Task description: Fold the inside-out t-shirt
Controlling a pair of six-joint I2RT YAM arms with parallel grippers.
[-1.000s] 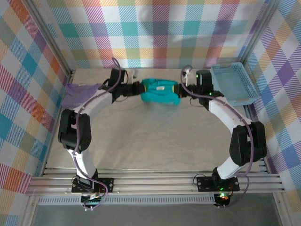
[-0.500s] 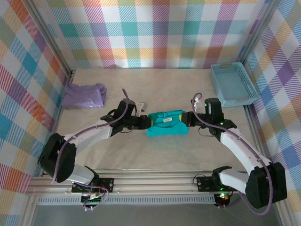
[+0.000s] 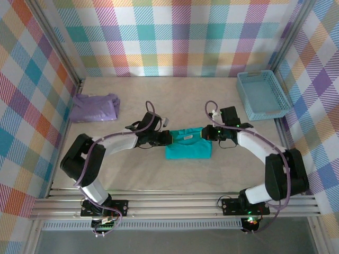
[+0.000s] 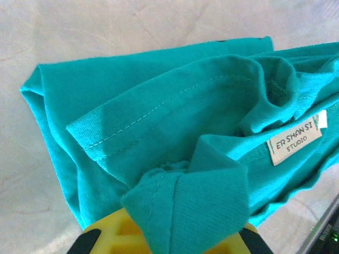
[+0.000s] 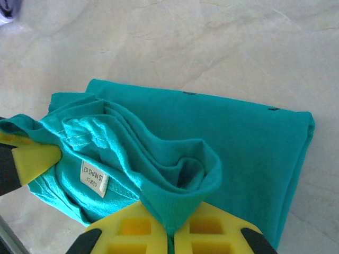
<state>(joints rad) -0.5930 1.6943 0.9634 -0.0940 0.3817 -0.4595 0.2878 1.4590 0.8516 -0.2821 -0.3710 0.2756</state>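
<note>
Top view: the t-shirt, teal and gathered into a compact rectangle, lies near the middle of the counter, between the two arms. The left arm reaches in from the left and the right arm from the right. Each meets the t-shirt at one end of its far edge. A lavender garment lies at the far left of the counter, and a blue basket stands at the far right. Both are well apart from the t-shirt.

Left wrist view: the left jaws, with yellow pads, are clenched on a bunched fold of the t-shirt at the bottom of the frame. A stitched hem runs across the cloth. A small label reading "ER SHAN SI STUDIO" faces outward at the right. The flat lower layer rests on the counter.

Right wrist view: the right jaws are clenched on a raised ridge of the t-shirt, with cloth pressed between the two yellow pads. The label shows among loose folds at the left, just beside a yellow pad of the left jaws. The remaining cloth lies flat and doubled on the counter, its right edge a neat fold.
</note>
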